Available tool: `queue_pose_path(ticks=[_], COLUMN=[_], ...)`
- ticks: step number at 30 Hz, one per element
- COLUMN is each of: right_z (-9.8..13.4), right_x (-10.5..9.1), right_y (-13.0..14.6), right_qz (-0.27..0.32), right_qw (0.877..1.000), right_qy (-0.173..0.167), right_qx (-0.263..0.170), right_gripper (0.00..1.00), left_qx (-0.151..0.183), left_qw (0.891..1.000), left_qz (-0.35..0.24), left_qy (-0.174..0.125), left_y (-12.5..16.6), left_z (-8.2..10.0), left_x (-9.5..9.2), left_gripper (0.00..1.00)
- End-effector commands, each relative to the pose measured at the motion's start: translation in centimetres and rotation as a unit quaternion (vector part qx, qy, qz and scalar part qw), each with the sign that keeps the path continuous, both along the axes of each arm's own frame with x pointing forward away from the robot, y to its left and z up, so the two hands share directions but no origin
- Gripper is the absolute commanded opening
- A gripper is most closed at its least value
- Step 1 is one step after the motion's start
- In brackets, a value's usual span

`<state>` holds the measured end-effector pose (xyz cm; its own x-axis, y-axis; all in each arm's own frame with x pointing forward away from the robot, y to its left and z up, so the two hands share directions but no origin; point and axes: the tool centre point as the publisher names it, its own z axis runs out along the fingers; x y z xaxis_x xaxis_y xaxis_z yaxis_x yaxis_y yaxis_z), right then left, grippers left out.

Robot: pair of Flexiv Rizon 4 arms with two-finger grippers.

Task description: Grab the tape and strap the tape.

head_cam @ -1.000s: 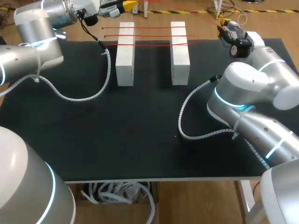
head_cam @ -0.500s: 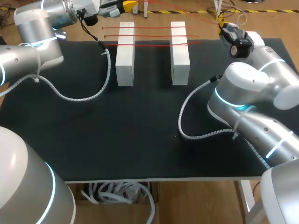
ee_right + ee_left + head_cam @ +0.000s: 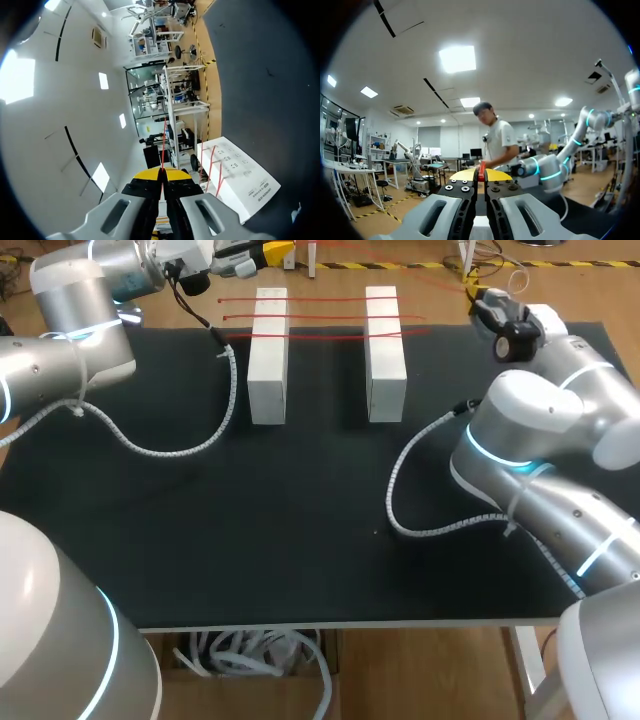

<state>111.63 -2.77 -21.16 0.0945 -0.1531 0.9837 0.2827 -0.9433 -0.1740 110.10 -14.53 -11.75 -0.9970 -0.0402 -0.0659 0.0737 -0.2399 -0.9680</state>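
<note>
Two white blocks, one on the left [image 3: 268, 355] and one on the right [image 3: 385, 352], stand side by side at the back of the black table [image 3: 300, 530]. Three strands of red tape [image 3: 325, 316] lie stretched across their tops. My left gripper [image 3: 270, 252] is behind the left block; the left wrist view shows its fingers [image 3: 481, 186] shut on the red tape [image 3: 481, 172]. Behind and right of the right block is my right gripper [image 3: 480, 298], its fingers [image 3: 163, 187] shut on a thin red tape [image 3: 163, 142] that runs straight ahead. Beside that gripper lies a strapped block [image 3: 235, 175].
A white coiled cable [image 3: 165, 448] hangs from my left arm over the table's left part. Another [image 3: 400, 502] loops from my right arm [image 3: 540, 440], which takes up the table's right side. In front of the blocks lies bare black surface.
My right gripper's fingers have closed on the red tape, and the right arm has shifted slightly to the right. The left arm has kept still.
</note>
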Motion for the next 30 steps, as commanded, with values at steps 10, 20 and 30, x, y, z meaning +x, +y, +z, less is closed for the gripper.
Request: queue_pose_path(ticks=[10,20,30], right_z=[0.7,0.7,0.7], right_x=[0.4,0.5,0.5], right_y=[-0.4,-0.4,-0.4], right_qz=[0.036,0.053,0.056], right_qw=[0.998,0.995,0.995], right_qy=[0.006,0.016,0.015], right_qx=[-0.046,-0.078,-0.082], right_gripper=[0.00,0.00,0.00], left_qx=[0.243,0.270,0.339], left_qw=[0.969,0.960,0.939], left_qz=[0.030,0.057,0.048], left_qy=[-0.032,0.055,0.043], left_y=[-0.7,-1.0,-1.4], left_z=[1.3,0.6,0.8], left_x=[-0.4,-0.9,-0.9], left_gripper=[0.00,0.00,0.00])
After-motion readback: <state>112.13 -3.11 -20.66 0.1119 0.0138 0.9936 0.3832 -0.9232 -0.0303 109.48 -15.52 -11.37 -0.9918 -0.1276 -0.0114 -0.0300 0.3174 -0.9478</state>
